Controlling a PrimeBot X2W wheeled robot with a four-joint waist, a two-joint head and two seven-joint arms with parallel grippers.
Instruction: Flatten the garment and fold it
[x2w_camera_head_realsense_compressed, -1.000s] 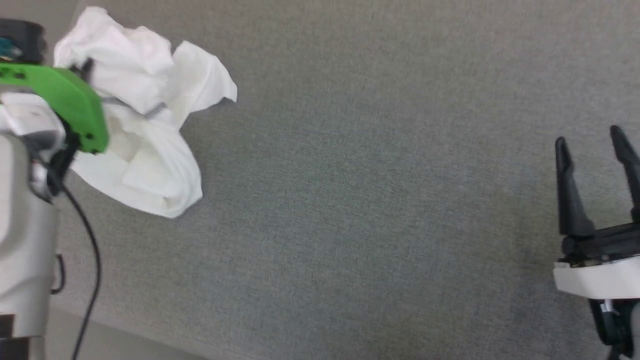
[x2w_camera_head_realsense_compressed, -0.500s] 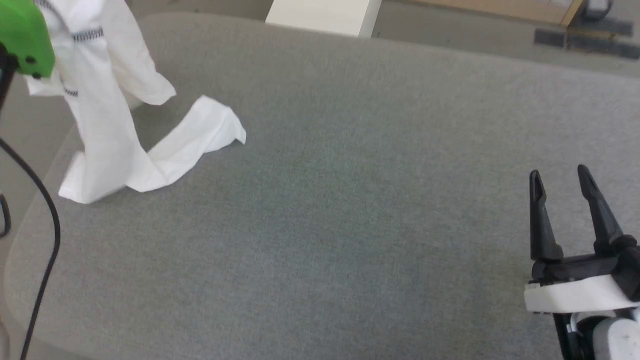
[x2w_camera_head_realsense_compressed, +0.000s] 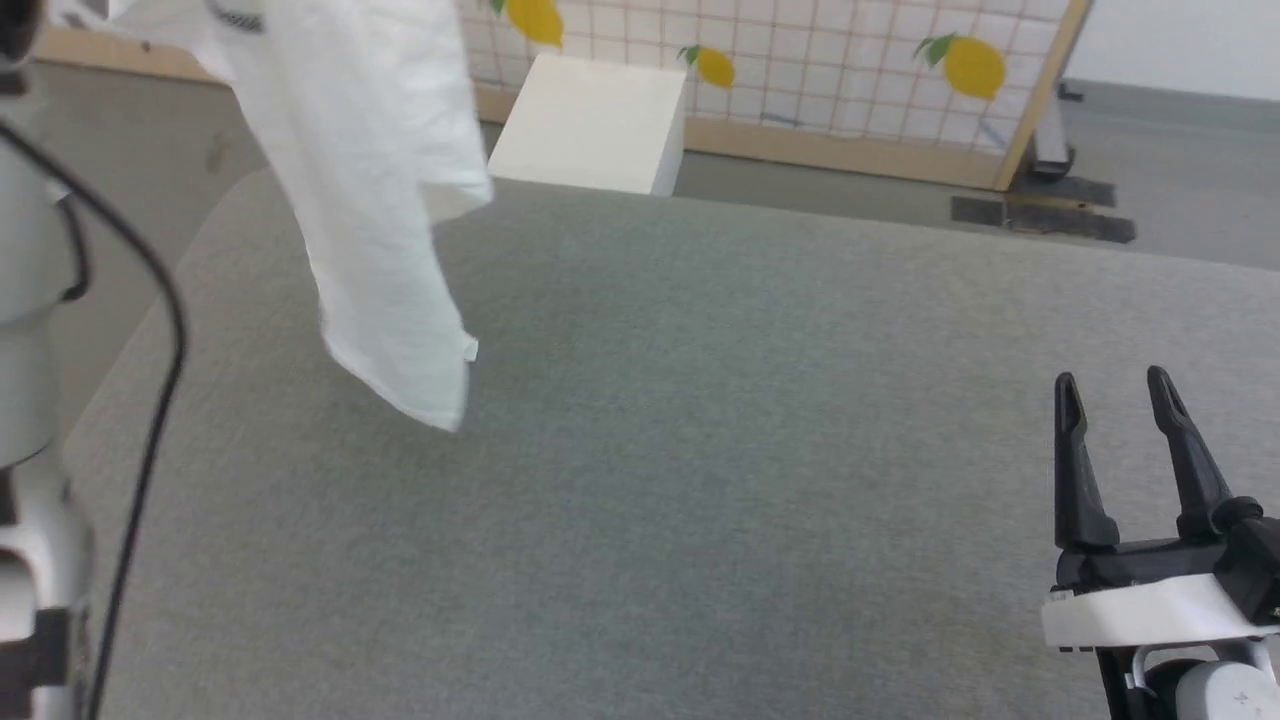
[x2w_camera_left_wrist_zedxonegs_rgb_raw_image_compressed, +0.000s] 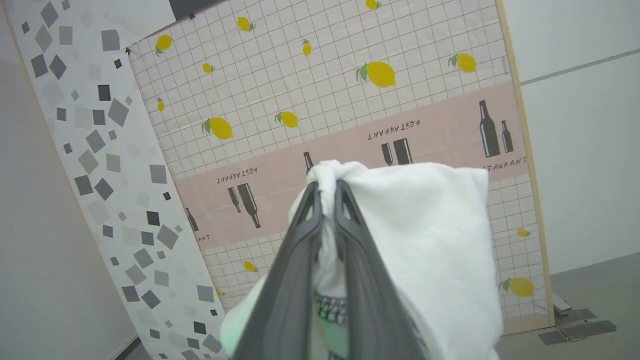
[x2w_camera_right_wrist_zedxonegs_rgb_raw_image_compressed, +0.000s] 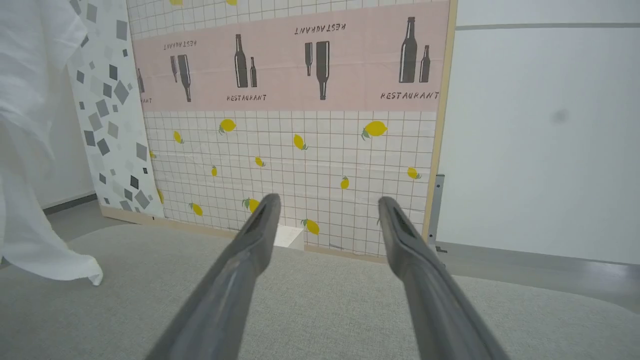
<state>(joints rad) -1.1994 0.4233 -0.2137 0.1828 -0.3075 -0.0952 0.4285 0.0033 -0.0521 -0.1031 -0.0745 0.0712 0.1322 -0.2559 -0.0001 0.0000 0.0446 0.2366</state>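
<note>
The left pincer (x2w_camera_left_wrist_zedxonegs_rgb_raw_image_compressed: 327, 186) is shut tight on the shirt (x2w_camera_left_wrist_zedxonegs_rgb_raw_image_compressed: 425, 240): its two dark fingers press together with a bunched fold of white cloth squeezed between the tips, and the rest of the cloth spills down the right side of the fingers. The left wrist view gives that grip close up, against a tall screen (x2w_camera_left_wrist_zedxonegs_rgb_raw_image_compressed: 350, 100) printed with lemons and bottles.

From the head view the shirt (x2w_camera_head_realsense_compressed: 370, 200) hangs as a long white drape at the upper left, over the left end of the grey bench (x2w_camera_head_realsense_compressed: 700, 450). A short run of dark stitching (x2w_camera_head_realsense_compressed: 238, 17) shows near its top, and its lower end tapers to a point. The pale left arm (x2w_camera_head_realsense_compressed: 30, 300) and a black cable (x2w_camera_head_realsense_compressed: 150, 400) run along the left edge.

The right pincer (x2w_camera_head_realsense_compressed: 1112, 380) is at the lower right, well apart from the shirt, fingers spread wide, gripping nothing and touching nothing. In the right wrist view this pincer (x2w_camera_right_wrist_zedxonegs_rgb_raw_image_compressed: 329, 202) points over the bench toward the screen, and the shirt (x2w_camera_right_wrist_zedxonegs_rgb_raw_image_compressed: 30, 150) hangs at the far left. Its bottom corner looks low there; whether it touches the bench top cannot be told.

A white box (x2w_camera_head_realsense_compressed: 590, 125) stands beyond the far edge of the bench, in front of the screen.
</note>
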